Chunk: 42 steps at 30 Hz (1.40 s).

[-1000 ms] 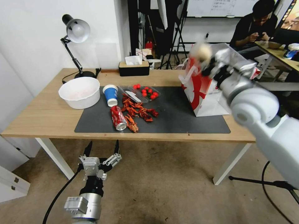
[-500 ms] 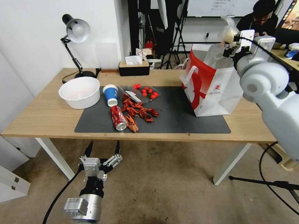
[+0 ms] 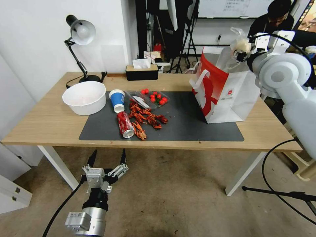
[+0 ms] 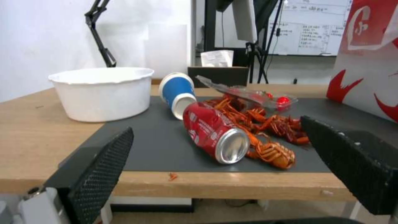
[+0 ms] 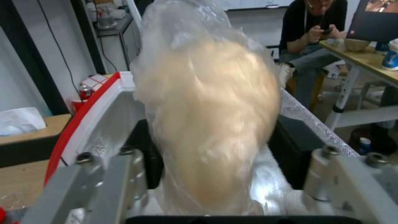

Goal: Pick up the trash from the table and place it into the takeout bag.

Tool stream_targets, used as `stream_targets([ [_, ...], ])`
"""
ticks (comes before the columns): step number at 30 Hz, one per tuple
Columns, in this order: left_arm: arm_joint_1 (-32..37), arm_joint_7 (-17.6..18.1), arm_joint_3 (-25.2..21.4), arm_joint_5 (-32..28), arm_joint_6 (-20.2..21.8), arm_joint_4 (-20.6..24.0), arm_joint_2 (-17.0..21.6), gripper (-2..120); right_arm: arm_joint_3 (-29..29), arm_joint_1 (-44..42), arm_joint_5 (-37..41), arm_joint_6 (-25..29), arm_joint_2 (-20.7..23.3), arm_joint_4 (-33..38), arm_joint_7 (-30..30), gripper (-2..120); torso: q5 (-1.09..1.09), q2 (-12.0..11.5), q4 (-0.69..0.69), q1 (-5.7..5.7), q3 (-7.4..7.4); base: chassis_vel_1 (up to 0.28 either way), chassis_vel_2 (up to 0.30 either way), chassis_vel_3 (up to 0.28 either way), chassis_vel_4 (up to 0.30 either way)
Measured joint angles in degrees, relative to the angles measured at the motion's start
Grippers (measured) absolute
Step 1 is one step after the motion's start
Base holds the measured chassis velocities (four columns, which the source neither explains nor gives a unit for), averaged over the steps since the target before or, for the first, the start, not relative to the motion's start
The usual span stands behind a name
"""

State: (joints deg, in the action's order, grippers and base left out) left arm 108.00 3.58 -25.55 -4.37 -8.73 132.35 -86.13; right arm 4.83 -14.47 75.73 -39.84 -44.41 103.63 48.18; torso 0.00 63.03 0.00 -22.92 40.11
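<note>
While the left gripper (image 3: 107, 158) is in front of the table's (image 3: 42, 125) near edge over the floor, its fingers (image 4: 104, 161) are spread wide with nothing between them. The left wrist view looks across the tabletop between those fingers: white bowl (image 4: 101, 91), blue paper cup (image 4: 178, 93) tipped on its side, red soda can (image 4: 213, 135) lying on its side with its silver end toward the camera, and crayfish shells (image 4: 265, 130) touching the can.

Head view, left to right:
- desk lamp (image 3: 80, 33) at the back left corner
- white bowl (image 3: 84, 97) on bare wood, just left of the dark grey mat (image 3: 184, 125)
- blue paper cup (image 3: 117, 100), red soda can (image 3: 125, 124) and crayfish shells (image 3: 146, 118) clustered on the mat
- clear tray of cherry tomatoes (image 3: 154, 97) behind the shells
- black tissue box (image 3: 141, 71) at the back edge
- takeout bag (image 3: 227, 95) upright on the mat's right end, red panel facing left

The right gripper (image 3: 242, 51) is above the bag's open mouth, letting go of a small clear plastic bag (image 3: 241, 42) with pale contents. The right wrist view shows what the head view can't: the plastic bag (image 5: 207, 124) between the two dark fingers (image 5: 294, 146), with the takeout bag's red rim (image 5: 79, 124) and silvery lining below.

Room: white wall left, tripods and a whiteboard behind, bare concrete-looking floor.
</note>
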Motion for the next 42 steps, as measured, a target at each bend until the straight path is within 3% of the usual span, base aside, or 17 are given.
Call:
stream_targets([
  [12, -0.12, -0.02, -0.10, -0.05, 0.21, 0.39, 0.34, 100, 0.45, -1.27, 0.24, 0.06, 0.35, 0.26, -0.16, 98, 0.00, 0.00, 0.00, 0.00, 0.00, 0.000, 0.000, 0.000, 0.000],
  [18, 0.16, -0.03, -0.12, -0.04, 0.21, 0.88, 0.22, 100, 0.78, -2.59, -0.80, 3.25, 0.70, 2.50, -1.99, 100, -0.01, 0.00, 0.01, 0.00, 0.00, 0.000, 0.000, 0.000, 0.000],
  [22, 0.30, -0.05, -0.14, -0.03, 0.09, 0.93, -0.01, 100, 1.39, -6.41, -5.43, 8.82, 1.27, 6.26, -4.80, 100, 0.00, 0.00, 0.01, 0.01, 0.00, 0.000, 0.000, 0.000, 0.000],
  [25, 0.27, -0.06, -0.19, -0.03, -0.13, 0.98, -0.16, 100, 2.55, -13.62, -12.44, 17.52, 2.24, 10.53, -10.32, 100, 0.02, 0.00, 0.00, 0.00, 0.00, 0.000, 0.000, 0.000, 0.000],
  [26, 0.27, -0.06, -0.19, -0.03, -0.13, 0.98, -0.16, 100, 2.55, -13.62, -12.44, 17.52, 2.24, 10.53, -10.32, 100, 0.02, 0.00, 0.00, 0.00, 0.00, 0.000, 0.000, 0.000, 0.000],
  [29, 0.17, -0.06, -0.15, -0.02, -0.28, 0.98, -0.25, 100, 4.83, -21.57, -21.22, 28.24, 3.34, 13.45, -17.22, 100, 0.00, 0.00, 0.00, 0.01, 0.00, 0.000, 0.000, 0.000, 0.000],
  [30, 0.17, -0.06, -0.15, -0.02, -0.28, 0.98, -0.25, 100, 4.83, -21.57, -21.22, 28.24, 3.34, 13.45, -17.22, 100, 0.00, 0.00, 0.00, 0.01, 0.00, 0.000, 0.000, 0.000, 0.000],
  [33, 0.10, -0.06, -0.07, 0.03, -0.35, 0.96, -0.39, 100, 6.94, -29.93, -28.99, 37.21, 4.14, 16.41, -21.42, 100, 0.01, 0.00, -0.01, 0.02, -0.01, 0.000, 0.000, 0.000, 0.000],
  [42, 0.04, -0.08, 0.04, 0.02, -0.97, 0.95, -0.54, 100, 13.36, -45.72, -38.87, 48.70, 4.30, 20.23, -26.02, 100, -0.01, 0.00, 0.01, 0.01, -0.01, 0.000, 0.000, 0.000, 0.000],
])
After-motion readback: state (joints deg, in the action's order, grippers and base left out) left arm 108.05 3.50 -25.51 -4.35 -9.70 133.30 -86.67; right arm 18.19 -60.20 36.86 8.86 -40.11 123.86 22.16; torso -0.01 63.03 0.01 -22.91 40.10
